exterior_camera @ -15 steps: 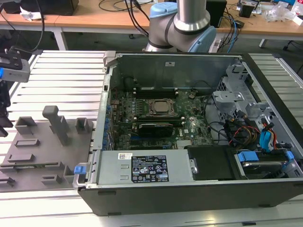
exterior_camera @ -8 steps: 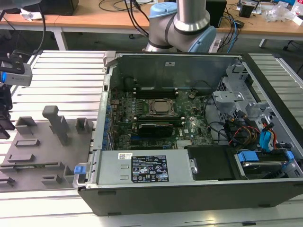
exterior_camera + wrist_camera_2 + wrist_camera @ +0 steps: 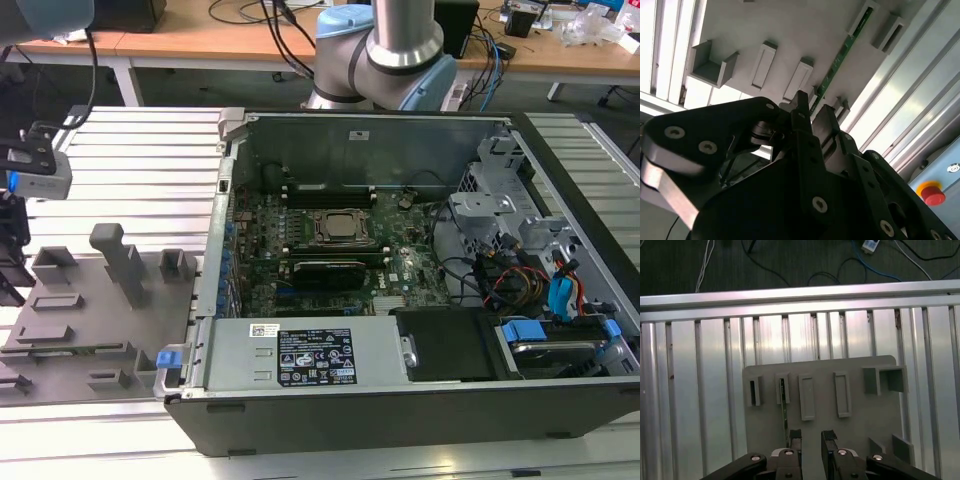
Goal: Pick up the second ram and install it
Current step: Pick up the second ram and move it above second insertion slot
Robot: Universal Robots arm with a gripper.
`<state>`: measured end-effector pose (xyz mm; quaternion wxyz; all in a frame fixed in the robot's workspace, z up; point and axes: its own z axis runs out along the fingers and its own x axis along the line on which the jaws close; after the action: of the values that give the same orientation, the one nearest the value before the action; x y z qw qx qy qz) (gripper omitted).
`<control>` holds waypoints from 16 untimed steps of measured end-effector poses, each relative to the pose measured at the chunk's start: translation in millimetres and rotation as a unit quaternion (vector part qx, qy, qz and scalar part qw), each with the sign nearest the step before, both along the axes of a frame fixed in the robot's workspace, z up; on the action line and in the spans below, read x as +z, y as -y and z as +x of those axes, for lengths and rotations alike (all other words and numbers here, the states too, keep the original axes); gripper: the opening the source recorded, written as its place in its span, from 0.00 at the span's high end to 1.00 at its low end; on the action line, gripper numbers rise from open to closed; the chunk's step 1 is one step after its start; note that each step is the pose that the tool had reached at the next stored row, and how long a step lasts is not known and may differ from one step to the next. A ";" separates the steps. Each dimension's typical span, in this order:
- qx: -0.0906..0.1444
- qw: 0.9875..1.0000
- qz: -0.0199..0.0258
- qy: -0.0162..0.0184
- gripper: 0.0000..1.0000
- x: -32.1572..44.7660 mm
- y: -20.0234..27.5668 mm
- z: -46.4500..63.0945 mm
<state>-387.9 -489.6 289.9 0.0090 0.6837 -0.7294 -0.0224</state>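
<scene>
Above the grey tray (image 3: 860, 415), gripper (image 3: 811, 437) fingers apart; beside one, the second ram (image 3: 840, 60) (one green stick) between two slotted blocks (image 3: 778, 390).

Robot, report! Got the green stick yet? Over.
Gripper open, over grey tray. Second ram in its tray slot, not held. Nothing blocking it.
</scene>
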 end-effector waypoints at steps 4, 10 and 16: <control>0.000 1.000 0.000 0.000 0.70 -4.2 5.7 0.0; 0.000 1.000 -0.003 0.000 0.70 -10.5 7.9 0.2; 0.000 1.000 -0.005 0.000 0.70 -18.7 7.8 1.0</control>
<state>-386.9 -497.4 271.1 0.0126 0.6838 -0.7293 -0.0185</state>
